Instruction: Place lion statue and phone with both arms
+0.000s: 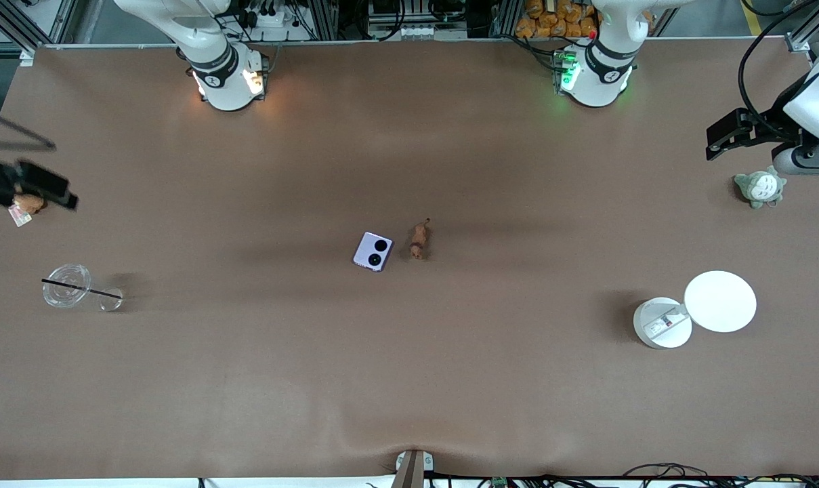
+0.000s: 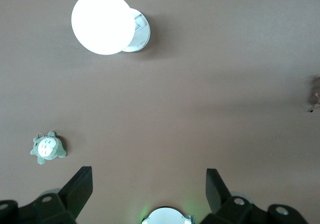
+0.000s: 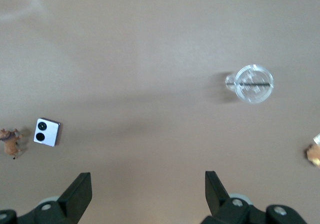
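I see the brown surface with both arms parked out at its ends. My left pincer hangs up in the air at the left arm's end, fingers spread wide and holding nothing, over bare surface beside the grey-and-white plush. My right pincer is up at the right arm's end, fingers spread the same and holding nothing, over bare surface beside the orange-brown plush. Taking the phone as landmark: it lies flat at mid surface, lilac, camera circles up, well apart from both pincers. The white round lid is well off toward the left arm's end from the phone and a bit nearer the front camera, overlapping the white round container next to it. The clear cup with a black straw across it lies well off from the phone toward the right arm's end, also a bit nearer the camera. The lion statue stands just beside the phone on the left arm's side, not touching it, tail end pointing toward the robot bases.
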### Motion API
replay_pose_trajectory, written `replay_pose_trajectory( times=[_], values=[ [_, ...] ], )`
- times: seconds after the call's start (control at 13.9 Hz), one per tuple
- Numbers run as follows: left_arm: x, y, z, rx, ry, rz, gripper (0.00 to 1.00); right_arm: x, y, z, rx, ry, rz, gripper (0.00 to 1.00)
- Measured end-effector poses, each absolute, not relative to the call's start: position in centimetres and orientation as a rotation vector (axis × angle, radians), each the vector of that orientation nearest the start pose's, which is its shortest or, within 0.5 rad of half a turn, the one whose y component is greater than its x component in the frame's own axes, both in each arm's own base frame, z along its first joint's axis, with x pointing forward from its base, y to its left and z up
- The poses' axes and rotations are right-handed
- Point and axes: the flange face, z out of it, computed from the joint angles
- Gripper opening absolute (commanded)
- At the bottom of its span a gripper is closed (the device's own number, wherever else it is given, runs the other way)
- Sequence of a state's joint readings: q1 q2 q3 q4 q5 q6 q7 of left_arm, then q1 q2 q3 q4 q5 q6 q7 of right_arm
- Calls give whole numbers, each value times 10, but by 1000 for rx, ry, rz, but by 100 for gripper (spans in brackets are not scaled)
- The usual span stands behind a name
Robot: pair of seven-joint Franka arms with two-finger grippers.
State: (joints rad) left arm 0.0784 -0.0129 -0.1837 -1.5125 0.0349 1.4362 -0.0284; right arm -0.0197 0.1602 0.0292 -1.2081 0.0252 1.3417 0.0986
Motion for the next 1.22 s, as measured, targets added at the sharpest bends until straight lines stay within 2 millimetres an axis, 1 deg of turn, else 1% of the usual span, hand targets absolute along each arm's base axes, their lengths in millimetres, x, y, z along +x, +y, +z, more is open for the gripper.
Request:
replay_pose_trajectory(
  times=[0.07,0.14,0.29,0.36,0.5,0.79,1.22],
  values=[
    [534,-54,648,-3097,115,93,100,562,3,682,-3112,144,38,100],
    [534,-53,648,-3097,113,90,100,549,0,679,-3113,154,35,100],
    [534,-52,650,-3098,109,85,100,528,-1,663,-3115,162,58,100],
    [534,-52,650,-3098,108,84,100,523,-1,653,-3116,161,73,100],
    [535,-52,653,-3099,108,72,100,524,1,644,-3122,129,80,100],
    [535,-51,652,-3099,108,85,100,525,2,646,-3130,41,56,100],
    [535,-50,646,-3097,105,134,100,525,-1,647,-3131,30,53,100]
  ],
)
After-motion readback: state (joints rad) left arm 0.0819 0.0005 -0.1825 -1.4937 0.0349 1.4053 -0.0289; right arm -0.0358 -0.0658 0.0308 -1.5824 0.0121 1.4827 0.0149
